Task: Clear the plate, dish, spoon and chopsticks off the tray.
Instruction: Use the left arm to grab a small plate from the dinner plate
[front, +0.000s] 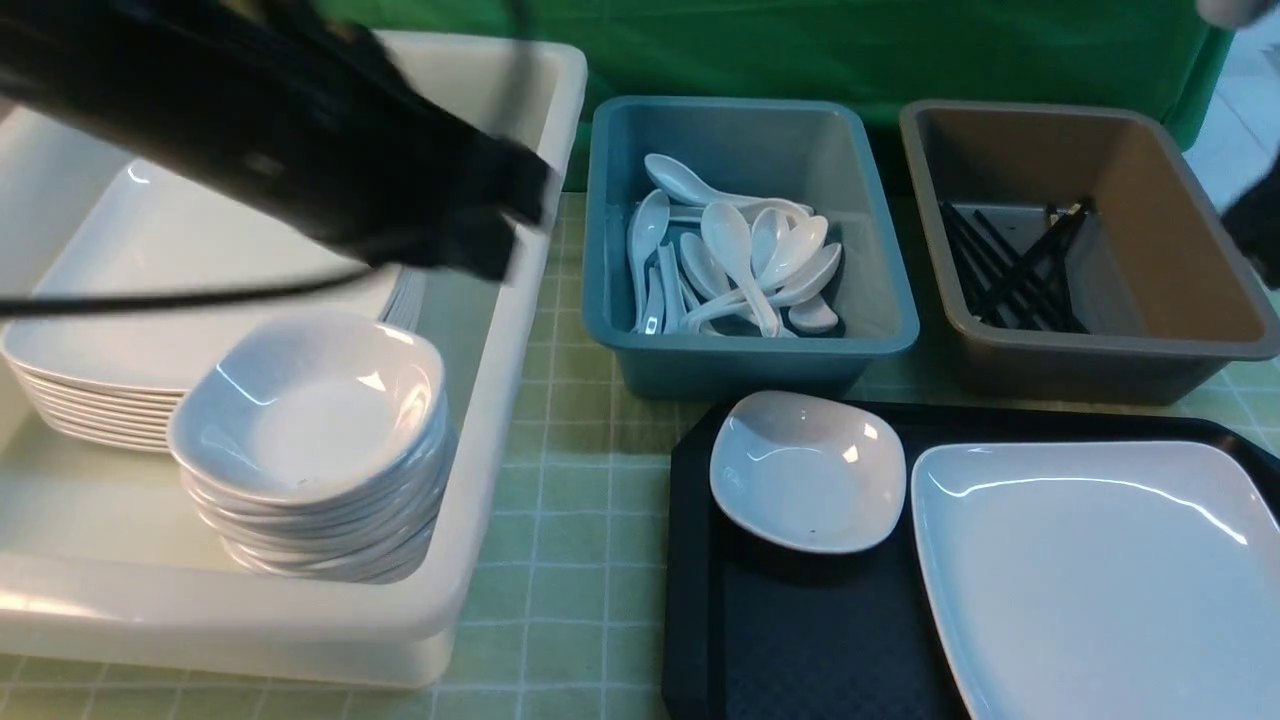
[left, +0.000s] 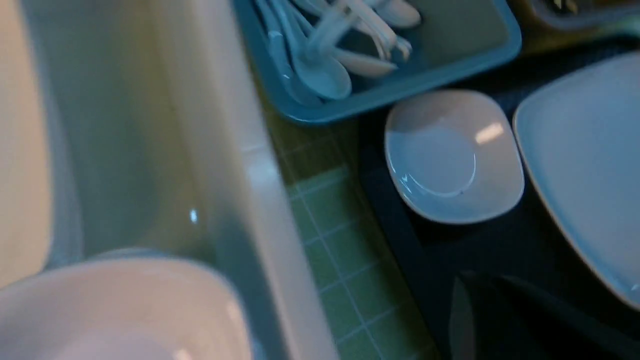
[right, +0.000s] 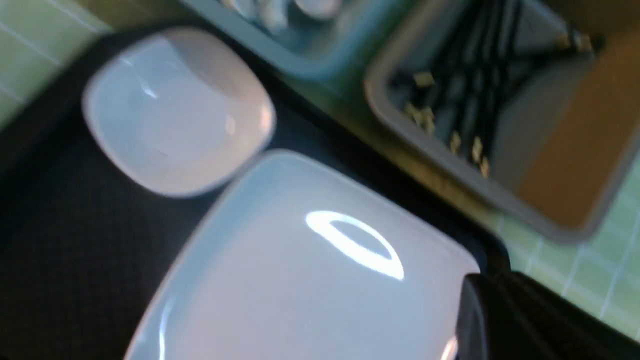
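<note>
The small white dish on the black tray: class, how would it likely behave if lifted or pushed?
The dish shows glossy highlights, so it is probably slippery to pinch. Wide and shallow, it would likely slide rather than tip, though the textured tray may drag on it. It looks rigid, like ceramic or melamine, and could chip if dropped.

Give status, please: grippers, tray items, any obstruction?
Left gripper, right gripper: shut. Plate, dish on tray. Spoons in blue bin, chopsticks in brown tub. Nothing blocking plate or dish.

Plate (front: 1100, 580) + tray (front: 800, 640) cut off at btm-R edge — L arm (front: 300, 140) a blurred smear
</note>
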